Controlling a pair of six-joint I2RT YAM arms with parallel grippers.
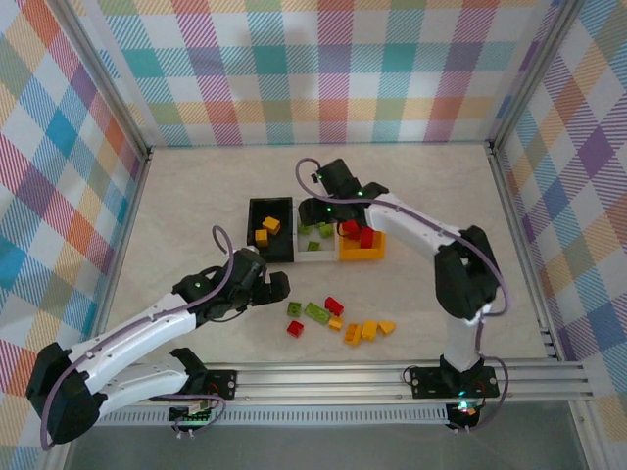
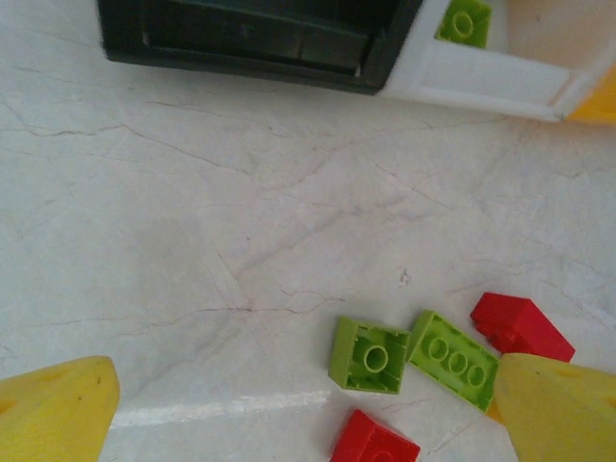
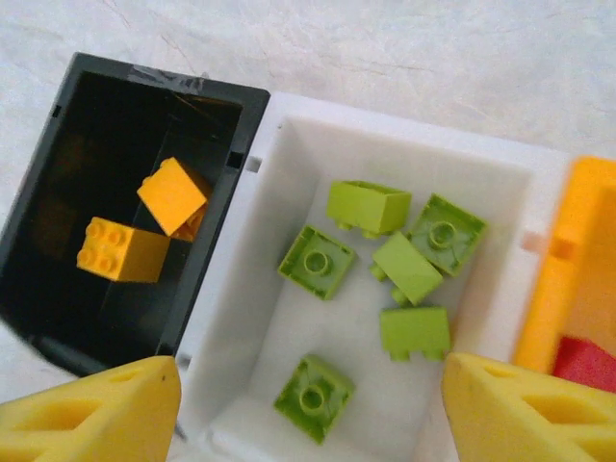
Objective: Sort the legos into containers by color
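**Lime bricks (image 3: pixel 318 262) in white bin (image 3: pixel 404 135), right gripper (image 3: pixel 308 409) open above**

Six lime bricks lie loose on the floor of the white bin, some studs down, some on their sides. This bin is the middle of 3 set in a row w/ walls touching. In the right wrist view the black bin (image 3: pixel 96 125) sits at its 9 o'clock. It holds 2 yellow-orange bricks (image 3: pixel 120 250), one studs up, the other tilted just beside it. At 3 o'clock sits the orange bin (image 3: pixel 563 260) w/ red bricks (image 1: pixel 358 233) inside.

The right gripper hangs over the white bin. Its yellow fingers (image 3: pixel 96 414) are spread wide apart, nothing between them.

In the top view, approx. 6 o'clock of the bins, loose bricks (image 1: pixel 316 313) lie scattered on the pale table (image 1: pixel 196 196): 2 lime, 2 red, and 4 yellow-orange toward 3 o'clock. The left gripper (image 1: pixel 272 286) hovers at about 10 o'clock of that scatter, near but apart from it, jaws fully apart and empty.

In the left wrist view a square lime brick (image 2: pixel 371 356) and a long lime brick (image 2: pixel 452 358) lie just beside each other. A red brick (image 2: pixel 520 325) is at their 2 o'clock. A second red brick (image 2: pixel 375 443) is at 6 o'clock, cut by the frame edge.
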